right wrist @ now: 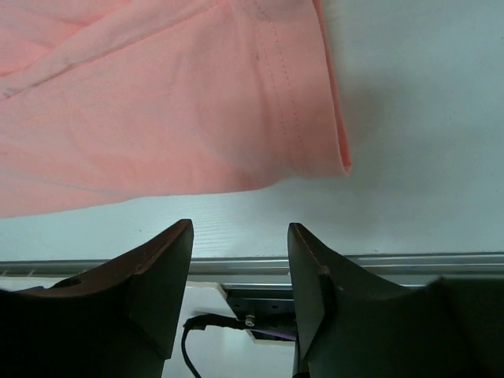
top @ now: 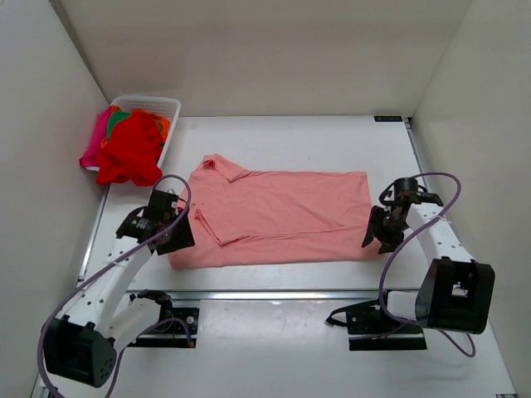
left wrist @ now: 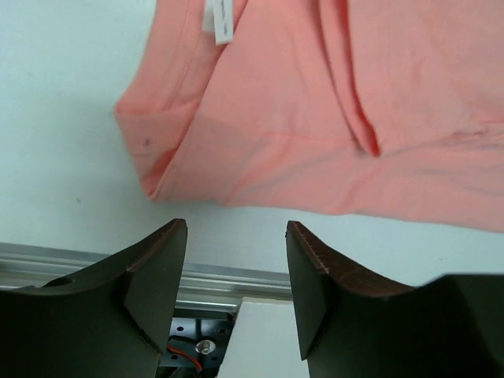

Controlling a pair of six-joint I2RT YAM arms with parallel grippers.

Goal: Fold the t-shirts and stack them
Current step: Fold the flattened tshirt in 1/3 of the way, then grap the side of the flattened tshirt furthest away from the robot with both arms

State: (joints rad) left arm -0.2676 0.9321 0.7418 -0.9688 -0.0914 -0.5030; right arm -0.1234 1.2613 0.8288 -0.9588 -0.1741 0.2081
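The salmon-pink t-shirt (top: 278,217) lies flat across the middle of the table, folded lengthwise, collar at the left. It also shows in the left wrist view (left wrist: 315,102) and the right wrist view (right wrist: 157,94). My left gripper (top: 176,235) is open and empty over its near left corner; the jaws (left wrist: 236,236) hang just short of the cloth edge. My right gripper (top: 375,234) is open and empty at the near right hem corner (right wrist: 339,157). A red shirt (top: 131,149), a magenta one (top: 95,137) and an orange/green one (top: 119,120) are heaped in the basket.
The white lattice basket (top: 162,108) stands at the far left corner, shirts spilling over its side. White walls close in the left, back and right. A metal rail (top: 290,294) runs along the table's near edge, with the arm bases and cables below it.
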